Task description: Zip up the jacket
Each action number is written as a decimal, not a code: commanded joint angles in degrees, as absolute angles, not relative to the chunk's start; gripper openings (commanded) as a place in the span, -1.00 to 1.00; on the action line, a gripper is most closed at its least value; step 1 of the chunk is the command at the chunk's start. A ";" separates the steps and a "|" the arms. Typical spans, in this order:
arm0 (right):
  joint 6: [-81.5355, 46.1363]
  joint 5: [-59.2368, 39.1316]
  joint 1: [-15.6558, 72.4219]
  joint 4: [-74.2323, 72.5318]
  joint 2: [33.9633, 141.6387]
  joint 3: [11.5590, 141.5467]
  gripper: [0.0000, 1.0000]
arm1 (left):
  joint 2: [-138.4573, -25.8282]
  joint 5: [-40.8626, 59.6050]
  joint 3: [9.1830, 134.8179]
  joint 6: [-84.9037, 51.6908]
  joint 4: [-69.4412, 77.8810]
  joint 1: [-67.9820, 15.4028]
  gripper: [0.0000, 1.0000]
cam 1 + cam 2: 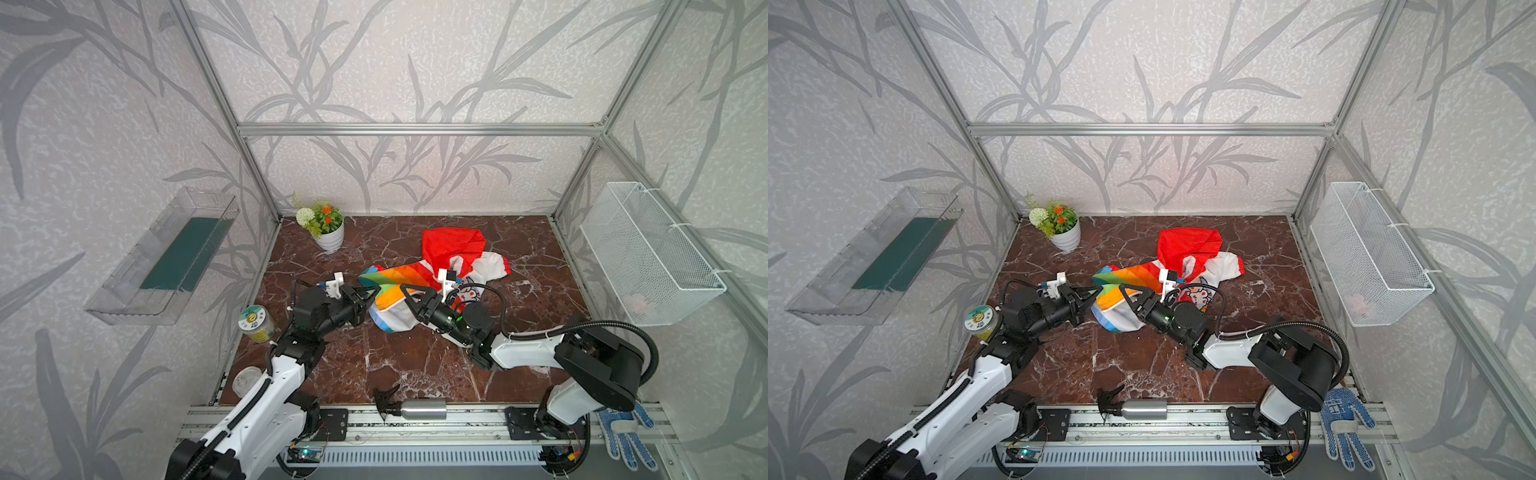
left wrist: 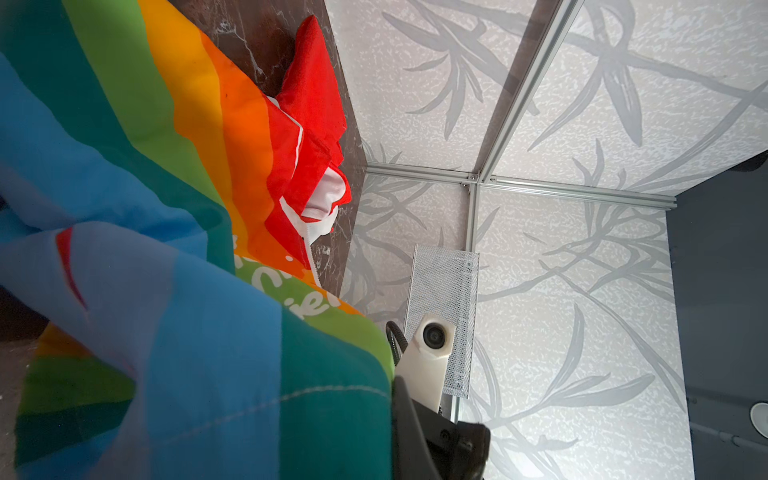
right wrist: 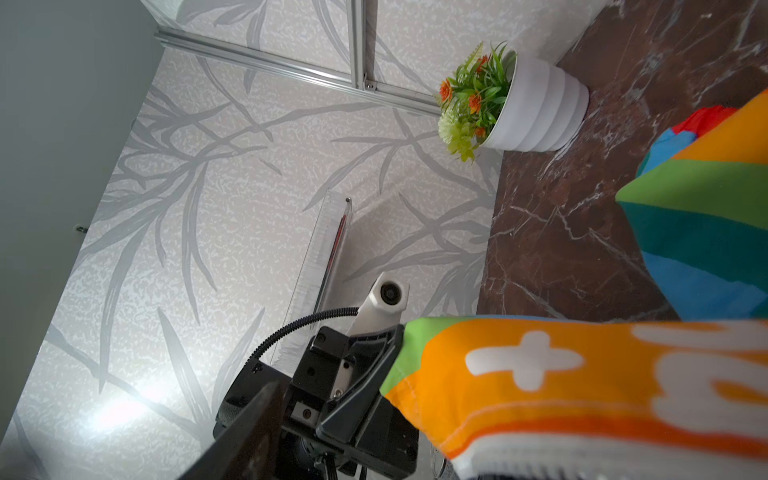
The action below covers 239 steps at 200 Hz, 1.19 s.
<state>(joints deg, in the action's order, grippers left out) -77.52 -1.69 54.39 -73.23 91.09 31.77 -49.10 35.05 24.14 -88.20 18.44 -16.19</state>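
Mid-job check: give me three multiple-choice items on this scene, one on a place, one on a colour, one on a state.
1. Where on the table is the pot? A back left; B front right; C centre.
2. The hood's colour? A blue; B red; C green.
3. The left gripper is: A open; B out of view; C shut on the jacket.
Answers: 1 A, it stands in the far left corner; 2 B, plainly red in both top views; 3 C, it pinches the rainbow edge.
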 commanded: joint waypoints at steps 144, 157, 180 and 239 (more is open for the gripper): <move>-74.19 4.03 60.08 -79.64 95.96 34.14 -1.00 | -47.02 36.98 25.60 -88.70 18.36 -16.52 -1.00; -74.09 3.73 59.75 -80.37 95.86 34.48 -1.00 | -46.93 37.09 25.51 -88.26 17.94 -16.52 -1.00; -75.02 2.36 59.16 -80.40 95.87 35.87 -1.00 | -46.81 37.09 25.10 -88.15 18.01 -16.55 -1.00; -76.96 -1.00 56.40 -80.51 96.20 38.71 -1.00 | -47.02 37.24 25.36 -87.27 17.34 -16.52 -1.00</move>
